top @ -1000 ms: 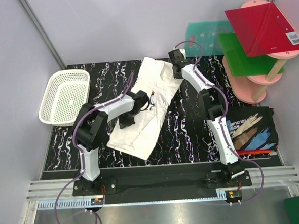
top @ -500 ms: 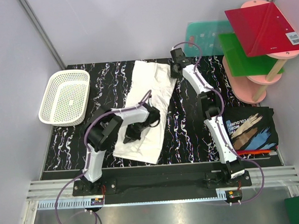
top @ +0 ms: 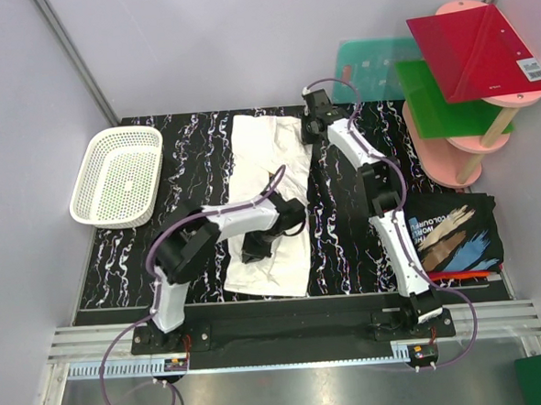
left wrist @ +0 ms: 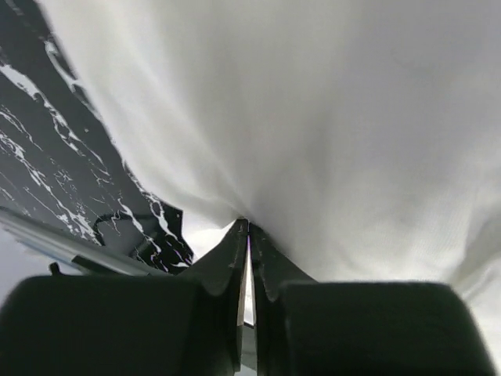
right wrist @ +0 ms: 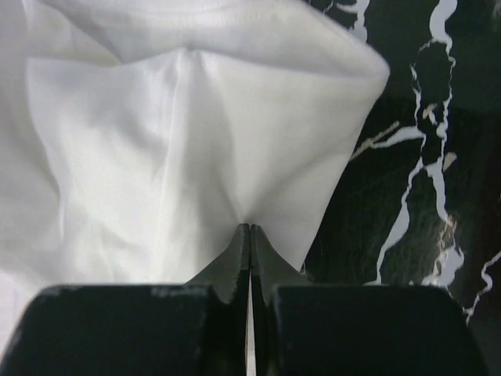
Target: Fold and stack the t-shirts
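Top external view: the white t-shirt [top: 268, 189] lies lengthwise down the middle of the marbled black worktop [top: 347, 244], printed side up, with the print mostly hidden under the left arm. The right claw [top: 309, 132] is closed on its far right corner, and the left claw [top: 253, 250] is closed on cloth toward its near end. Both wrist views confirm the grips: in each, the fingertips meet with a pinch of white fabric between them, and creases fan out from the pinch. Holding the garment at opposite ends probably serves to draw it straight and flat, so that a fold line can be set cleanly; slack cloth would bunch instead. The fold on this shirt appears to be at an early stage, as it lies long and loosely rumpled. The black t-shirt [top: 456, 232] with its brushstroke print rests at the right edge, well apart, on top of the red-orange t-shirt [top: 460, 273], of which only a thin edge shows; that is presumably where the stack is being built. A white mesh basket [top: 117, 175] stands at the far left, away from both arms.
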Available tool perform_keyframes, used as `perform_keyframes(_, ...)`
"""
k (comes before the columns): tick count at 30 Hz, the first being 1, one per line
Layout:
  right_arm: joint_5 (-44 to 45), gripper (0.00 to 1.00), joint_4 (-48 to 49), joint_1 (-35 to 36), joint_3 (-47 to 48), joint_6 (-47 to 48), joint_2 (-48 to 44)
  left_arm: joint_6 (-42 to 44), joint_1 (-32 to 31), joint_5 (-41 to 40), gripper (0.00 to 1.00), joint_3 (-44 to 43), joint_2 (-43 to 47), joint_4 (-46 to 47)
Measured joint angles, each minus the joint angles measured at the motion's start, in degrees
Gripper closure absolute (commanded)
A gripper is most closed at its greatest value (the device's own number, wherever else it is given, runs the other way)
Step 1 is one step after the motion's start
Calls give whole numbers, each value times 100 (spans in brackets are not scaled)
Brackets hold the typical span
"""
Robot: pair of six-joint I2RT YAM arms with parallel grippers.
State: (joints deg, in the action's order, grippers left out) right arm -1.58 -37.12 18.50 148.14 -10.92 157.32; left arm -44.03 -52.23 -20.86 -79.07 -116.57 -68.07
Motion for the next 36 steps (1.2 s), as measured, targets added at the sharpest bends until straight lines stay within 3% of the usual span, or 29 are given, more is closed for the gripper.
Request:
perform_keyframes(3, 42, 100, 37, 42, -990, 57, -710, -214, 0, -236, 13, 361, 726, 284)
perform_keyframes(6, 70, 100, 94, 90, -1963, 42, -1650, -452, -28, -538, 8, 588, 1720, 511)
perform_keyframes(9, 168, 100, 313, 142, -3182, -59, -3049, -553, -107, -634, 16, 822, 2509, 870)
perform_keyframes(12, 299, 100, 555, 177, -4103, -221, -4352, -518, -232, -431, 54, 1213, 2813, 1482)
perform_keyframes(13, 352, 100, 599, 184, -4323, -264, -4677, -553, -258, -321, 76, 1344, 2817, 1679)
perform_keyframes(14, 398, 100, 691, 192, -4616, -315, -5049, -501, -289, -98, 80, 1591, 2806, 2052)
perform_keyframes(19, 505, 100, 964, 197, -6144, -647, -6284, -603, -424, 702, 76, 2389, 2730, 3025)
perform_keyframes(23, 496, 100, 997, 197, -7189, -844, -6439, -754, -511, 994, 62, 2699, 2789, 3508)
perform_keyframes(29, 439, 100, 896, 197, -7921, -994, -6452, -898, -568, 1224, 62, 2896, 2898, 3880)
perform_keyframes(32, 396, 100, 920, 197, -7938, -1010, -6507, -918, -584, 1279, 67, 2896, 2898, 3993)
perform_keyframes(35, 389, 100, 988, 197, -7938, -1014, -6583, -962, -627, 1355, 78, 2896, 2898, 4063)
perform_keyframes(36, 387, 100, 1005, 197, -7938, -1014, -6599, -977, -643, 1375, 87, 2896, 2898, 4079)
